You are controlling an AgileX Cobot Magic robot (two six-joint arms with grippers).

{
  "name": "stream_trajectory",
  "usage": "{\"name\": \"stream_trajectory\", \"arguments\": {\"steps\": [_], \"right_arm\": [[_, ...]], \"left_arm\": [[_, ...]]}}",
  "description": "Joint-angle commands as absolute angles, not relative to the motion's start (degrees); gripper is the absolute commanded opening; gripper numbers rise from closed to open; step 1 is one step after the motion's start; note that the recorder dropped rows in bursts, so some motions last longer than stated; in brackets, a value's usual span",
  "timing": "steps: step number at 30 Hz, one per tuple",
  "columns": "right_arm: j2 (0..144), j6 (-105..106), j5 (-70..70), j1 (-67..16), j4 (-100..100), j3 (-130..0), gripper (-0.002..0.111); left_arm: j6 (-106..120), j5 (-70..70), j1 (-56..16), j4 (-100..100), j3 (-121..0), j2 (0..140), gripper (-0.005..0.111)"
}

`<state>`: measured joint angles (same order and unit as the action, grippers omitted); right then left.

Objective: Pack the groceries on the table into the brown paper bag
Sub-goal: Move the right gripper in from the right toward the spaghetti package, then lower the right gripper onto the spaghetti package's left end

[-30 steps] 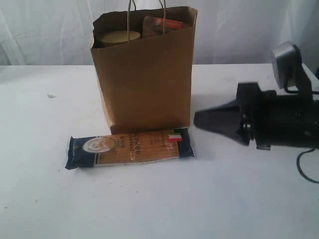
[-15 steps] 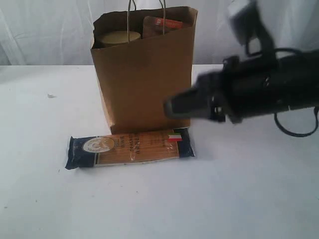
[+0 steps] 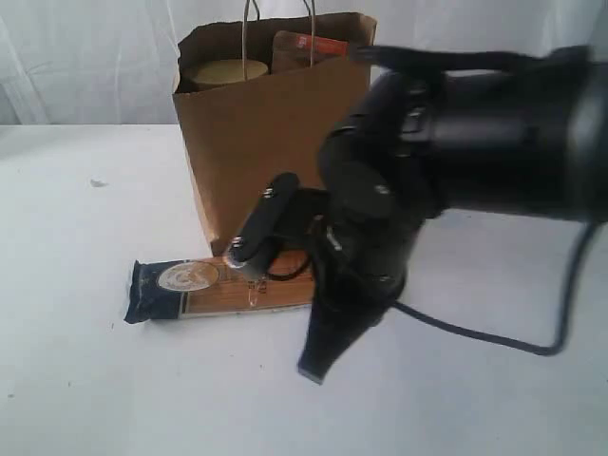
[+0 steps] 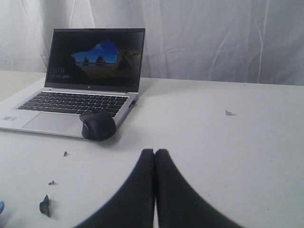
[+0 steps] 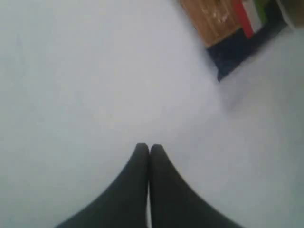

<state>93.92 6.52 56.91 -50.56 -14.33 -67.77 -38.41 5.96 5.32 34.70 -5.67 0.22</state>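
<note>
Blocking one end of the spaghetti packet (image 3: 190, 285), the right pincer (image 3: 311, 368) points down, closed and empty

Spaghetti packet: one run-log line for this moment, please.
spaghetti packet: on table, outside brown paper bag | right gripper: shut, empty, tip down near packet | left gripper: shut, empty

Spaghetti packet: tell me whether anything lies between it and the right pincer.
Nothing visible does. The right pincer, shut, points down at the table just on the camera side of the spaghetti packet. In the right wrist view only white tabletop shows between its tips and the packet's blue end.
</note>
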Motion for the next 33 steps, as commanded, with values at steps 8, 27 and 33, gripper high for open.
{"name": "stream_trajectory", "arguments": {"steps": [8, 27, 33], "right_arm": [[109.37, 13.32, 19.14, -54.84, -14.86, -77.21, 0.068], [124.78, 1.26, 30.27, -56.26, -13.49, -96.76, 0.072], [128.50, 2.86, 29.09, -56.51, -13.79, -97.45, 0.072]], "left_arm": [[-38.41, 5.57, 4.99, 35.01, -5.40, 0.00, 0.000], [-38.41, 5.57, 4.99, 35.01, -5.40, 0.00, 0.000], [-38.41, 5.57, 4.99, 35.01, -5.40, 0.00, 0.000]]}}
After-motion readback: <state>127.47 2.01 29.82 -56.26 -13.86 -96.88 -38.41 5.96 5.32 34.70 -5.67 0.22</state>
